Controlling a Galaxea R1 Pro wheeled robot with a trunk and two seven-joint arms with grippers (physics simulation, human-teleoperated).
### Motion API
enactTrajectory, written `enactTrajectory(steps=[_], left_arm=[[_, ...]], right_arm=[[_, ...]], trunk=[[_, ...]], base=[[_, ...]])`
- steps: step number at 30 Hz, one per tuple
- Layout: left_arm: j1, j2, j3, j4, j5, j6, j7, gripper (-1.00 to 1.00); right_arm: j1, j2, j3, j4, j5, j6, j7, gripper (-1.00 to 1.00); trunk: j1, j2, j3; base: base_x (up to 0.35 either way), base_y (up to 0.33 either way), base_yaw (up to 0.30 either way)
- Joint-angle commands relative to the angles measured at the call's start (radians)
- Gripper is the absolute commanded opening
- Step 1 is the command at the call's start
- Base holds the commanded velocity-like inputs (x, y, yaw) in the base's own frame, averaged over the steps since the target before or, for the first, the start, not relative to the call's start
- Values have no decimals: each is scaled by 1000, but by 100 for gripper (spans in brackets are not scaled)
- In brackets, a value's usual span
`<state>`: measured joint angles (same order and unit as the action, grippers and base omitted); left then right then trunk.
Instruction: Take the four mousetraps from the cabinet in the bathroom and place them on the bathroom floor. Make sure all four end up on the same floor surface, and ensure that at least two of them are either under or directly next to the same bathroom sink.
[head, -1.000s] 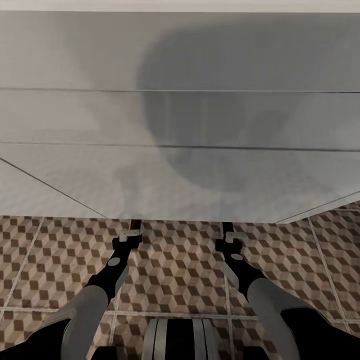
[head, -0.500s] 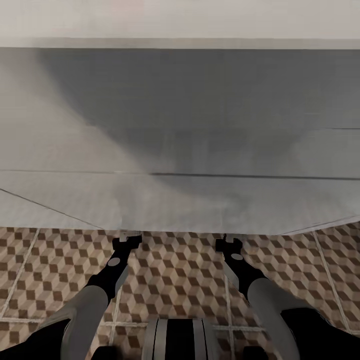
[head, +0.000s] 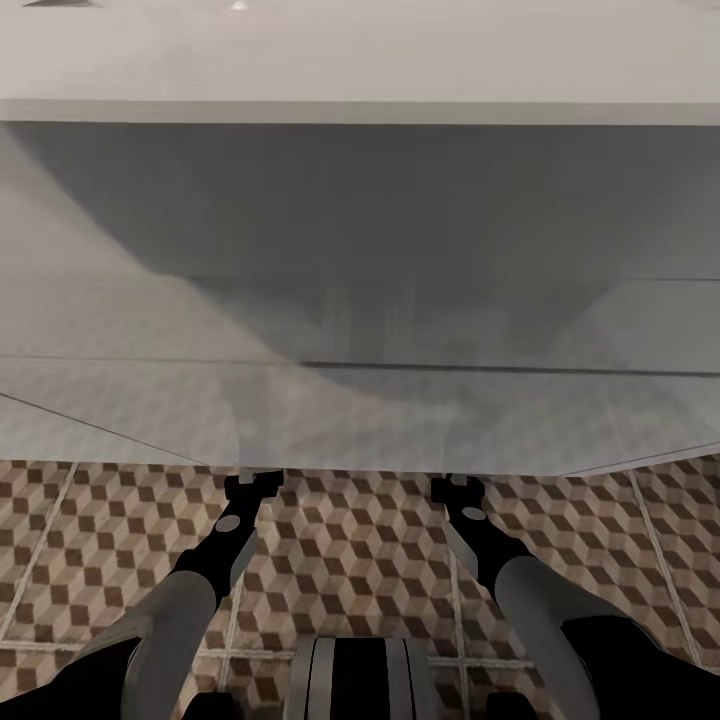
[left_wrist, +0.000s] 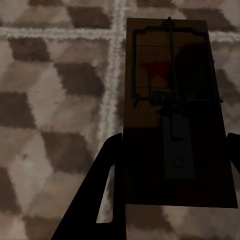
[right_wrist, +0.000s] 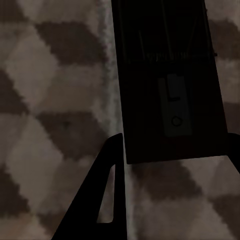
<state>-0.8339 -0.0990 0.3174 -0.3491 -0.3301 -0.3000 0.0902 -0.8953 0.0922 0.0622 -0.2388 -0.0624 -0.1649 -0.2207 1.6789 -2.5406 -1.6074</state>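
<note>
Your left gripper (left_wrist: 170, 165) is clamped on a mousetrap (left_wrist: 172, 100), your right gripper (right_wrist: 172, 160) on another (right_wrist: 167, 75); both traps run lengthwise ahead, low over the floor (head: 350, 540) at the sink (head: 360, 60).

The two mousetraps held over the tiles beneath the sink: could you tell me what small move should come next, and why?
Probably lower both a little further, then let go. The left hand grips a mousetrap and the right hand grips another mousetrap, each over the bathroom floor at the sink front. Whether they touch the tiles yet cannot be told.
</note>
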Motion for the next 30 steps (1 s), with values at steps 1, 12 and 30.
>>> enactTrajectory(steps=[1,12,30], left_arm=[[-1,-1,5,1,-12,-4,6,-100],[-1,-1,4,1,-12,-4,6,-100],[1,3,4,78,-12,5,4,-100]], right_arm=[[-1,0,7,1,-8,-4,-5,-100],[-1,0,7,1,-10,-3,-5,-100],[0,0,7,45,-12,4,-5,-100]], trunk=[[0,0,0],[0,0,0],[0,0,0]], base=[[1,0,0],[0,0,0],[0,0,0]])
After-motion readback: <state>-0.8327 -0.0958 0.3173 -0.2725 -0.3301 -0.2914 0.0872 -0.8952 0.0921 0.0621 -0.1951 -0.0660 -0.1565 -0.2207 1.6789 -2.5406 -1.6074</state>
